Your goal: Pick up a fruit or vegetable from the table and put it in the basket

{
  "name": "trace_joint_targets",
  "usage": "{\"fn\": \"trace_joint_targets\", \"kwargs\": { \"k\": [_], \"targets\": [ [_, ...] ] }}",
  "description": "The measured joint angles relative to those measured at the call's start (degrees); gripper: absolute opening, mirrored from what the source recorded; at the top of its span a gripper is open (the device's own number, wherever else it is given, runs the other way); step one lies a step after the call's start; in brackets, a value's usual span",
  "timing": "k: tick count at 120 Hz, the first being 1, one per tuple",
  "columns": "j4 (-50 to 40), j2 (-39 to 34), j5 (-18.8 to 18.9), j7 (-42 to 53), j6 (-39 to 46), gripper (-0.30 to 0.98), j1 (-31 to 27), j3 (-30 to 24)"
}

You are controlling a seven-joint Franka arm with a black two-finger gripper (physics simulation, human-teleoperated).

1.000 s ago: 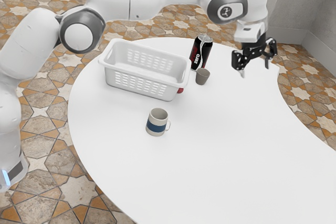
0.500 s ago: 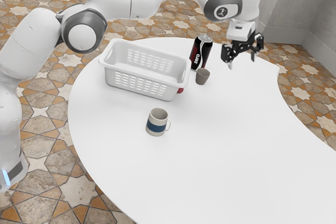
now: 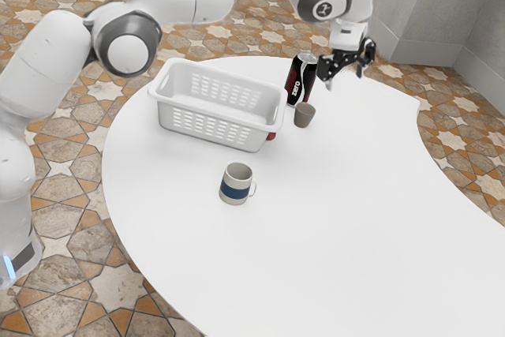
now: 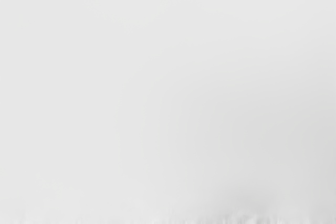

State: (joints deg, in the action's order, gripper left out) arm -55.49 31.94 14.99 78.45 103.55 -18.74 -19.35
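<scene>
In the exterior view my gripper [image 3: 345, 83] hangs open in the air near the table's far side, beyond the can and toward the exterior view's right, with nothing visible between its fingers. The white basket [image 3: 217, 126] stands upright on the table, and no contents can be made out in it. A small red thing [image 3: 271, 136] peeks out beside the basket's corner, mostly hidden behind it; whether it is a fruit or vegetable, I cannot tell. The wrist view looks onto a pale, plain surface [image 4: 157, 103].
A black soda can [image 3: 301, 80] stands past the basket's end, with a small brown cup [image 3: 304, 115] close in front of it. A white mug with a blue band [image 3: 237, 184] sits nearer the camera. The round white table [image 3: 339, 226] extends toward the exterior view's right.
My gripper has travelled toward the exterior view's left and slightly farther back, coming closer to the can. Basket, can, cup and mug have stayed where they were.
</scene>
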Motion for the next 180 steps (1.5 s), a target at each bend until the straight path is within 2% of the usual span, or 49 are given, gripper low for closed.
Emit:
{"fn": "trace_joint_targets", "kwargs": {
  "k": [24, 39, 50, 76, 85, 96, 112, 127, 152, 166, 180],
  "targets": [
    [0.0, -0.53, -0.24, -11.18, -3.16, 0.68, -0.76, 1.98],
    [-0.05, -1.1, -4.88, -20.16, -9.41, 0.68, -3.81, 2.43],
    [-0.01, -2.74, -5.8, -26.16, -16.13, 0.69, -4.23, 3.6],
    [0.04, -8.24, -5.27, -37.2, -35.49, 0.68, -0.89, 3.18],
    [-0.17, -10.03, -5.25, -40.18, -40.73, 0.68, 2.49, 3.36],
    [-2.96, -12.32, -5.17, -43.39, -45.5, 0.68, 5.41, 3.61],
    [-3.48, -12.5, -5.27, -47.24, -48.99, 0.68, 5.66, 3.7],
    [-3.27, -11.77, -3.28, -53.87, -43.98, 0.68, 6.39, 3.46],
    [-3.15, -9.58, -4.32, -63.73, -23.53, 0.69, 10.85, 2.42],
    [-0.78, -7.68, -4.63, -68.06, -16.35, 0.69, 12.14, -1.23],
    [-0.09, -4.22, -4.62, -71.97, -10.68, 0.69, 16.28, -2.0]
  ]
}}
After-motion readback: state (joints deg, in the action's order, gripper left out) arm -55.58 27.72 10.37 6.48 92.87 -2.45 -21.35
